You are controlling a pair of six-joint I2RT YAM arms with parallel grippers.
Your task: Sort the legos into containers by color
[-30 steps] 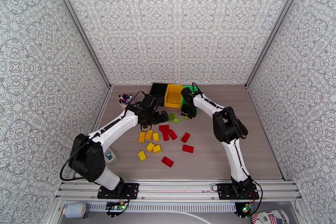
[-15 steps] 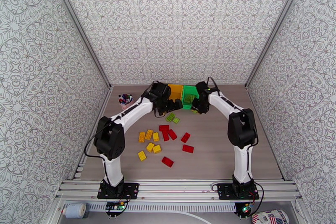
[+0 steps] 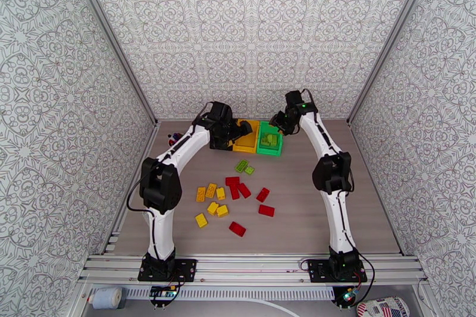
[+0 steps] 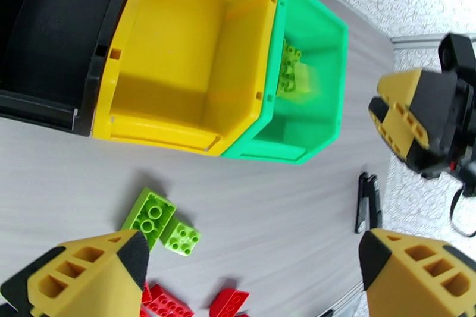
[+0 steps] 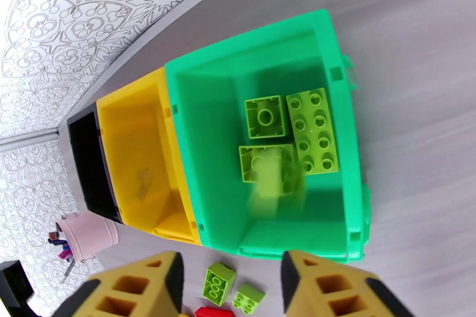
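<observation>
While the right hand (image 5: 232, 266) hangs parted, a blurred green lego (image 5: 271, 184), perhaps airborne, lies beneath it.

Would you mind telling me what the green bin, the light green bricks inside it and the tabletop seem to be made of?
The green bin looks like moulded plastic, semi-glossy: uniform colour, thin walls. The light green bricks look like hard glossy plastic with crisp moulded studs. The tabletop is probably matte wood-look laminate, given its grey grain.
</observation>
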